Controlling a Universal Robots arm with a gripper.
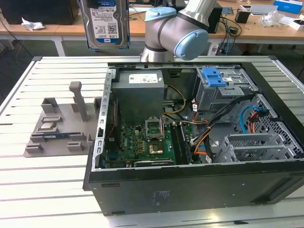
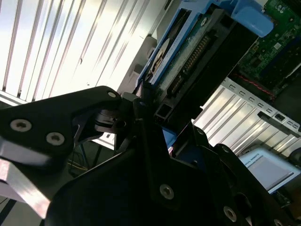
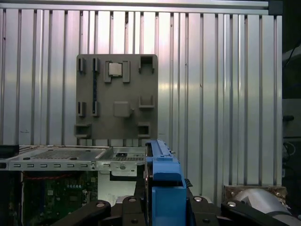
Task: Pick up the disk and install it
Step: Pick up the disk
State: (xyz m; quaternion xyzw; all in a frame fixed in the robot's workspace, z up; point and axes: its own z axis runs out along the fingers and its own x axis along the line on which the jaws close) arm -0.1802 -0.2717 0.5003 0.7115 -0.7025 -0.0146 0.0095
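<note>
Claw (image 3: pixel 164 202) clamped on flat silver blue-railed disk (image 1: pixel 103 23), aloft; best carried square toward open black computer case (image 1: pixel 190 190).

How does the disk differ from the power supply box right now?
The disk hangs upright in the air, clamped in the gripper; the power supply box sits inside the case. The disk is thin, the box bulky. Both are grey metal with white labels.
</note>
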